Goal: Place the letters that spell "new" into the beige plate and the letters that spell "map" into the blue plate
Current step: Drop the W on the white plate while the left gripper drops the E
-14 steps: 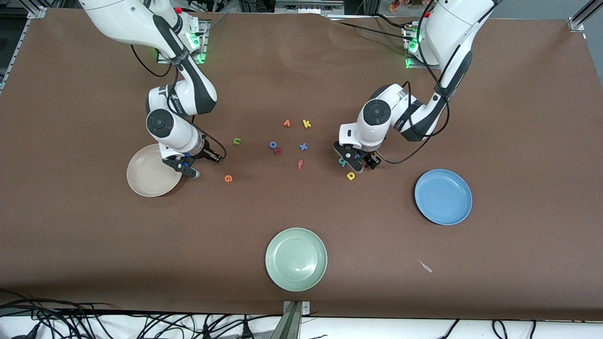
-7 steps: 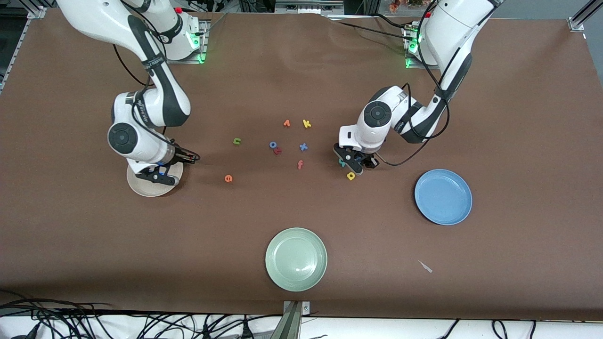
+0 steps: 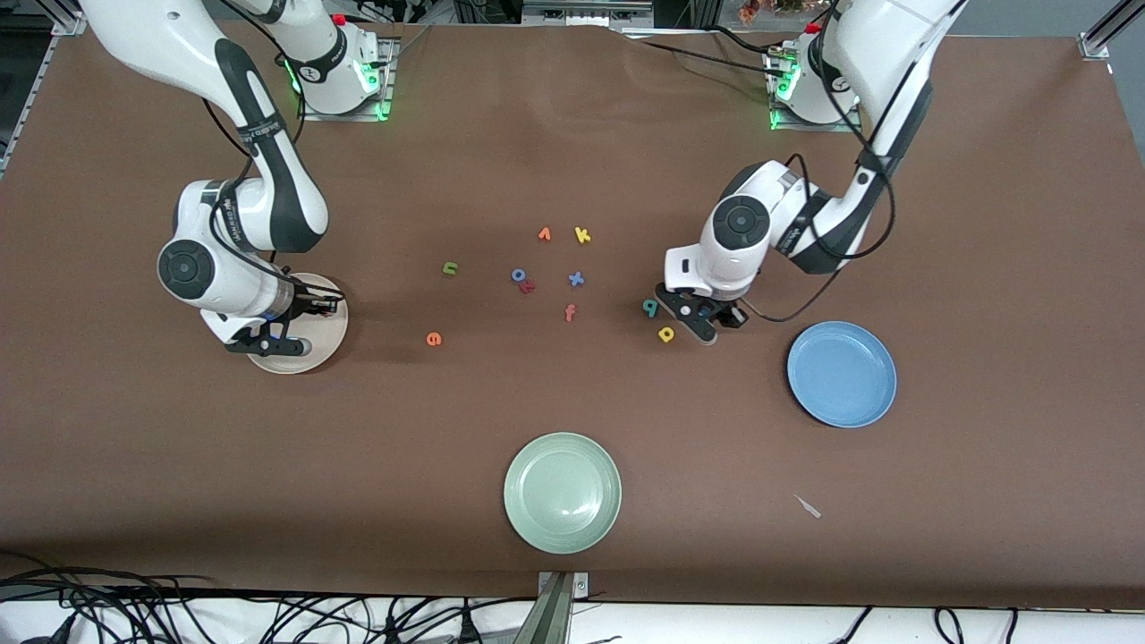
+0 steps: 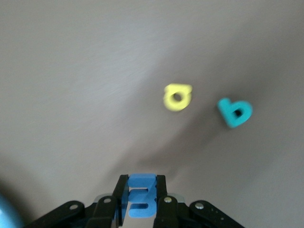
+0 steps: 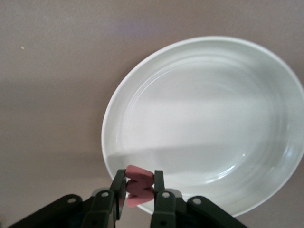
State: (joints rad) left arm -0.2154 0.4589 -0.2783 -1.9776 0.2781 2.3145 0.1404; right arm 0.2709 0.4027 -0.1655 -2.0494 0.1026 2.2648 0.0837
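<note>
Between the fingers of the right hand [image 5: 140,190], the salmon-pink w [image 5: 139,185] sits pinched by its side edges, hanging over the rim of the beige plate [image 5: 199,118] at the right arm's end of the table. The left hand [image 4: 142,199] is clenched on the blue m [image 4: 141,199], gripped across its side edges too, and it hovers over the table just beside the yellow a [image 4: 177,97] and the teal p [image 4: 235,112], with the blue plate [image 3: 842,374] a little way off toward the left arm's end.

Out in the middle of the table [image 3: 572,134] lie the green n [image 3: 451,267] and, nearer the front camera, the orange e [image 3: 434,338]; both are untouched.

These foam letters look very light and soft, so they should give under the fingers and are unlikely to break, but they could cling to a pad on release or bounce off a plate if dropped from high. A pinch across two opposite side edges, near the middle of the letter, seems the safest hold
</note>
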